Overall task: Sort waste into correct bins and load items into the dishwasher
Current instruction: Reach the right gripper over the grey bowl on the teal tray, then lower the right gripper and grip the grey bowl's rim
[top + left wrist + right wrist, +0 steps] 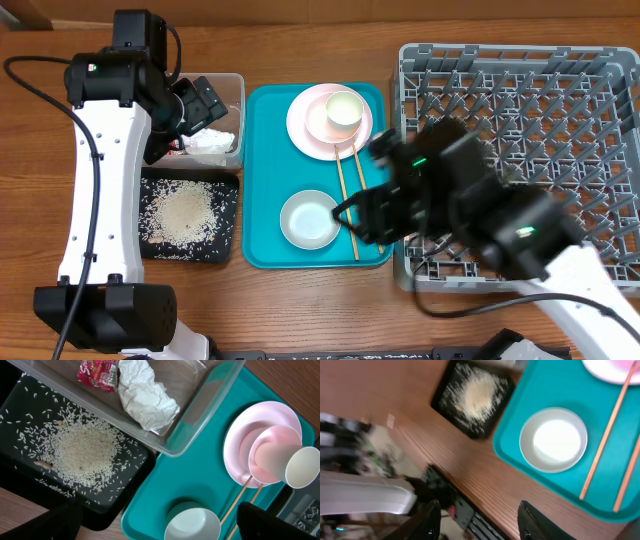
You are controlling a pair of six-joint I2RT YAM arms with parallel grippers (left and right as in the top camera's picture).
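The clear tub (232, 92) holds the crumpled tissue (145, 396) and the red wrapper (98, 372). The black tray (226, 200) holds the rice (82, 452). My left gripper (200, 105) is open and empty above the tub; in the left wrist view (160, 527) its fingers frame the teal tray. On that tray are the pink plate (305, 128), the white cup (343, 108), the white bowl (310, 220) and two chopsticks (346, 195). My right gripper (365, 215), blurred, is open and empty (482, 522) over the tray's front right edge, beside the bowl (553, 439). The metal bowl is not visible.
The teal tray (265, 160) lies between the bins and the grey dish rack (520, 90). My right arm covers the rack's front left part. The teal tray is below the right gripper.
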